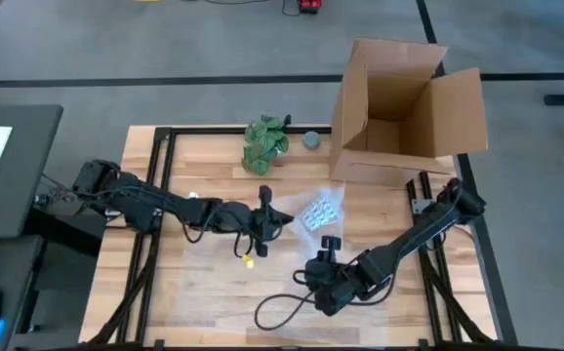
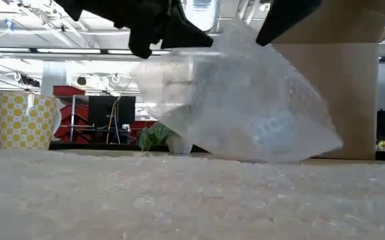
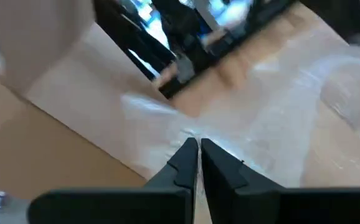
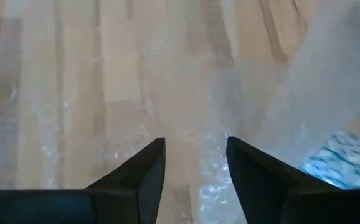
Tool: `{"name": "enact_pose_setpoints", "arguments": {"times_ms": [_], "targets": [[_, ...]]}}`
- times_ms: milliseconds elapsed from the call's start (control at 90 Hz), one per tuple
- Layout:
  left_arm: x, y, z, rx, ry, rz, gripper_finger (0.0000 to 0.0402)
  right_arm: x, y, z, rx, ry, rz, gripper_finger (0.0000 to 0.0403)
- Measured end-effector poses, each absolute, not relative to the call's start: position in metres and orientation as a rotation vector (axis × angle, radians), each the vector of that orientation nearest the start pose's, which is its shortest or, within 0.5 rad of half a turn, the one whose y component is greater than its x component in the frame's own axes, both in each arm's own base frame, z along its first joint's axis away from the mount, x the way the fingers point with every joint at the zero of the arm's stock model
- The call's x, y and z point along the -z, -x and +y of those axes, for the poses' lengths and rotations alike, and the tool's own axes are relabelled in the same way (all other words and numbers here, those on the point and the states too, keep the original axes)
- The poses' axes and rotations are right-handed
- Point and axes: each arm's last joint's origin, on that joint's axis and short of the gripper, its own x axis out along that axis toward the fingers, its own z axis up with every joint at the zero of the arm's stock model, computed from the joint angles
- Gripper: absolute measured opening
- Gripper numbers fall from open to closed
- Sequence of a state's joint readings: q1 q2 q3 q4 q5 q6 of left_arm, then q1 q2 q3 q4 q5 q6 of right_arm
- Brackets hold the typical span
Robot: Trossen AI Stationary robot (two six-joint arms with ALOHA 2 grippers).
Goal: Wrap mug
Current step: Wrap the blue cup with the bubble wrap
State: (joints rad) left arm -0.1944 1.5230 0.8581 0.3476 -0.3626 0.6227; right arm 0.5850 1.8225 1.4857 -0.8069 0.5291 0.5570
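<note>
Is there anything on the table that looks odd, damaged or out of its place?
Nothing looks damaged or spilled. The mug lies under a fold of bubble wrap pinched by the left gripper; the right gripper waits open beside it.

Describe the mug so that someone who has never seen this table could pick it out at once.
Start at the open cardboard box at the table's far right. Just in front of it, mid-table, the mug lies under clear bubble wrap. Unlike the green leafy bunch and grey round object, it is white with blue marks.
</note>
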Motion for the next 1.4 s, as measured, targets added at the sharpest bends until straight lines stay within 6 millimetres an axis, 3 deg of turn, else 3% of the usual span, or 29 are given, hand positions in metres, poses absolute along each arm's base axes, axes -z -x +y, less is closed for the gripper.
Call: {"name": "enact_pose_setpoints", "arguments": {"times_ms": [189, 389, 522, 778, 933, 1133, 1400], "targets": [[-0.231, -0.322, -0.055, -0.058, -0.681, 0.369, 0.0, -0.25, -0.311, 0.191, 0.326, 0.066, 0.959, 0.0159], [-0.231, -0.322, -0.056, -0.057, -0.676, 0.368, 0.0, -0.265, -0.261, 0.171, 0.649, 0.029, 1.069, 0.0144], [-0.231, -0.322, -0.056, -0.056, -0.676, 0.368, 0.0, -0.271, -0.225, 0.153, 0.705, -0.043, 1.042, 0.0131], [-0.231, -0.321, -0.058, -0.051, -0.672, 0.366, 0.0, -0.232, -0.184, 0.104, 0.642, -0.312, 0.879, 0.0124], [-0.231, -0.321, -0.06, -0.044, -0.673, 0.365, 0.0, -0.212, -0.181, 0.077, 0.691, -0.431, 0.808, 0.0124], [-0.231, -0.321, -0.06, -0.045, -0.67, 0.365, 0.0, -0.205, -0.193, 0.056, 0.652, -0.447, 0.787, 0.0131], [-0.231, -0.321, -0.062, -0.043, -0.649, 0.363, 0.0, -0.195, -0.201, 0.03, 0.571, -0.381, 0.832, 0.0216]]}}
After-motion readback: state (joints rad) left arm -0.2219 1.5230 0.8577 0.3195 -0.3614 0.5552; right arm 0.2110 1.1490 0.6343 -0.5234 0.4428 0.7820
